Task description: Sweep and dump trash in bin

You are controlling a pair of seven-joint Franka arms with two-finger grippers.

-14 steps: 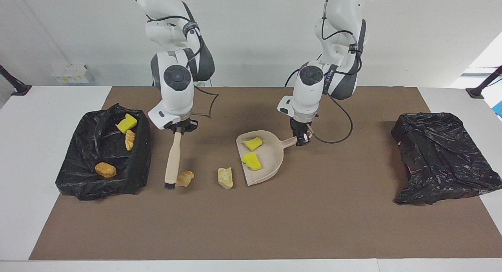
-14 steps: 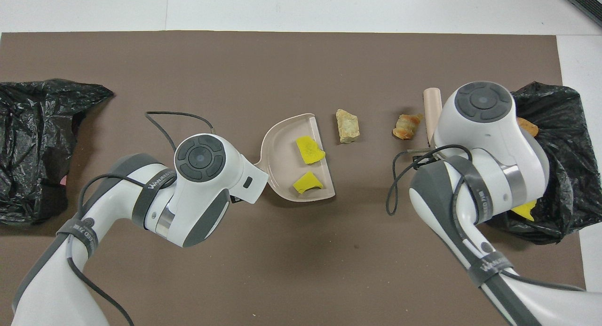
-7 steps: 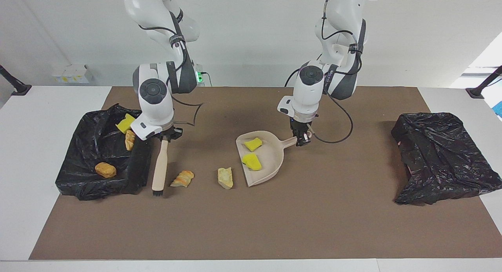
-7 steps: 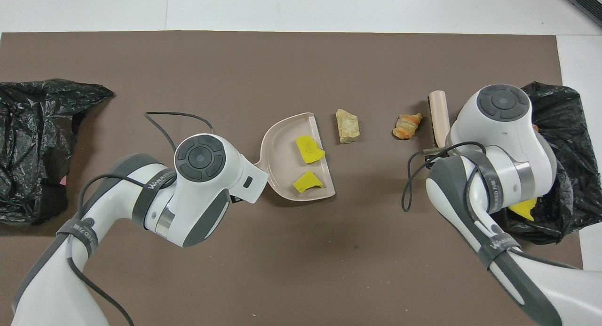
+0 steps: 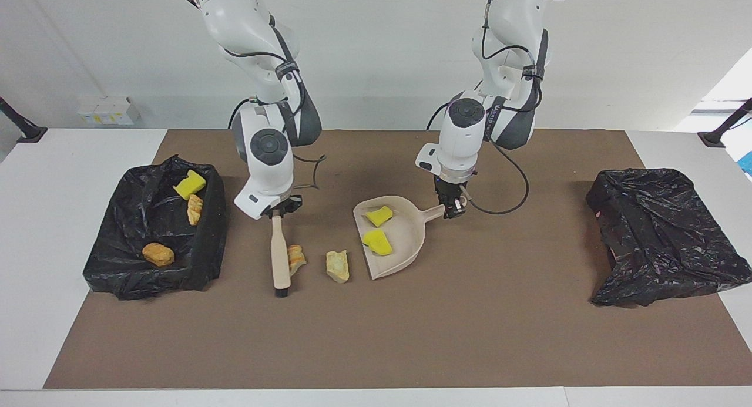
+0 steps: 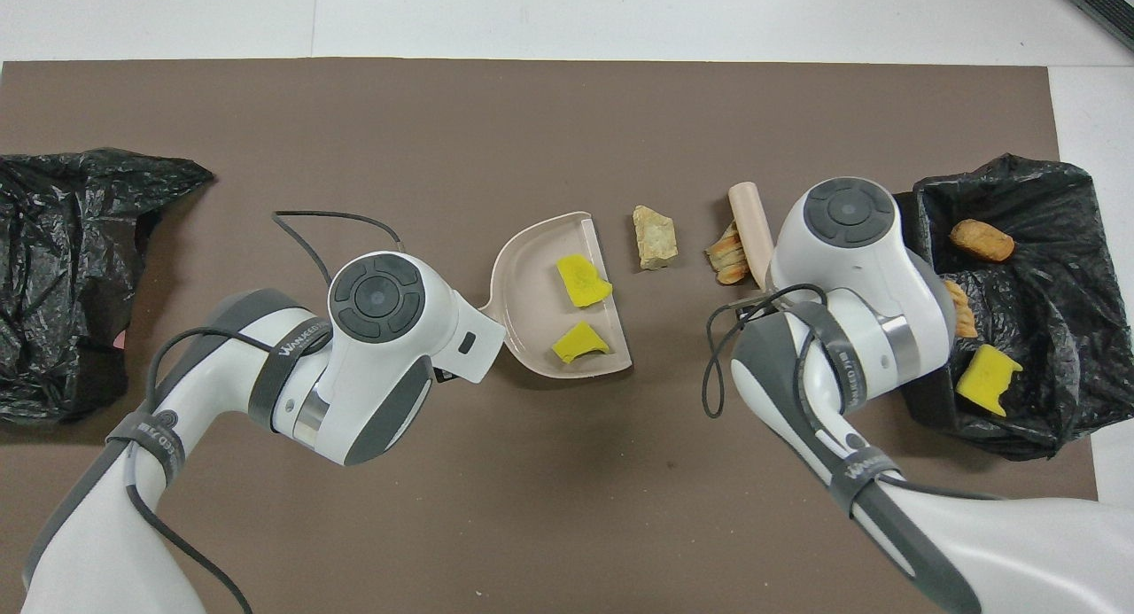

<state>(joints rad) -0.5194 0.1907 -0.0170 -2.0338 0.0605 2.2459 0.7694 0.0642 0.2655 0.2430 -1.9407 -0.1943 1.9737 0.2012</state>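
Seven scraps of trash are being shown spread over three places on the worktop (image 5: 376,348). Two yellow sponge chunks (image 5: 377,241) are lying in the beige dustpan (image 5: 405,242), which is resting on the brown mat (image 5: 411,336) near the middle. The dustpan's handle is being gripped by the left claw (image 5: 451,210), closed on it at the end nearer to the robots.

Two tan bread-like lumps are lying on the mat between dustpan and brush. The paler lump (image 5: 338,266) is sitting just beside the dustpan's open edge, not touching it. The striped orange lump (image 5: 295,258) is being touched by the side of the brush (image 5: 279,255), whose wooden handle is being held at its top by the right claw (image 5: 277,210), closed around it. The brush's dark bristle end (image 5: 282,291) is pointing away from the robots and is lying low against the mat.

Three more scraps are lying in the open black bag-lined bin (image 5: 117,272) at the right arm's end of the worktop: a yellow sponge chunk (image 5: 189,185), a tan lump (image 5: 194,209) beside it, and an orange-brown lump (image 5: 158,254) farther from the robots. A second black bag (image 5: 658,236) is sitting crumpled at the left arm's end, well apart from the rest.
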